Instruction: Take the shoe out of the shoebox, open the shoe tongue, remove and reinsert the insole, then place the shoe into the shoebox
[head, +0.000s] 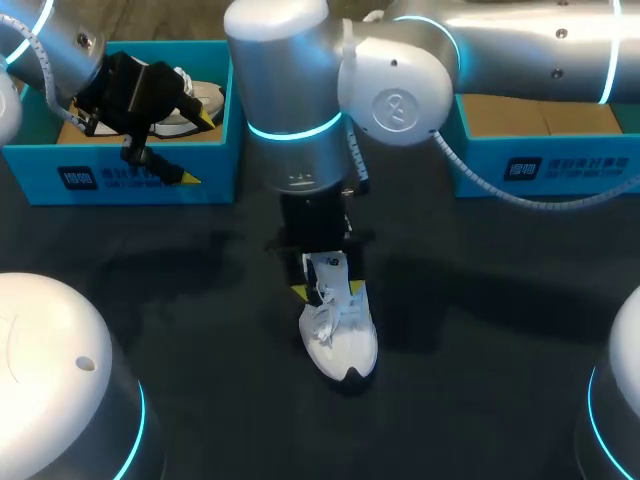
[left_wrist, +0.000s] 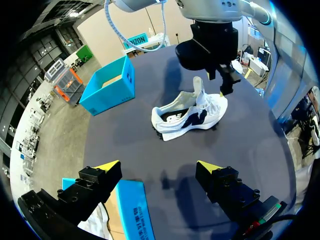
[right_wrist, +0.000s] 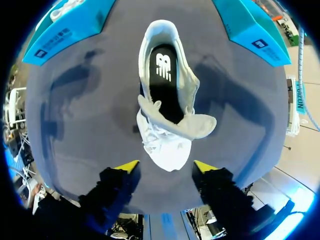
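The white shoe (head: 338, 325) stood upright on its sole at the middle of the desk (head: 200, 300), well apart from the 2 blue shoeboxes at the far side. Its long axis ran far to near in the head view, heel toward the boxes and toe toward the robot. The tongue (right_wrist: 197, 125) stood up, pulled open, and the black insole (right_wrist: 162, 75) lay flat inside. The right jaws hung over the shoe, wide open and holding nothing. Their yellow fingertips (right_wrist: 127, 166) flanked the laced front; whether they touched it I could not tell. The left jaws, likewise wide open and empty, hovered over the near wall of the left shoebox (head: 130, 180), where a second shoe (head: 200, 100) lay. The right shoebox (head: 545, 165) showed no shoe inside. Nothing pinned the shoe down, so in my judgement a pull on the insole could lift or drag the whole shoe. The jaws might also snag laces or tongue instead, or the tongue might flop back over the opening.
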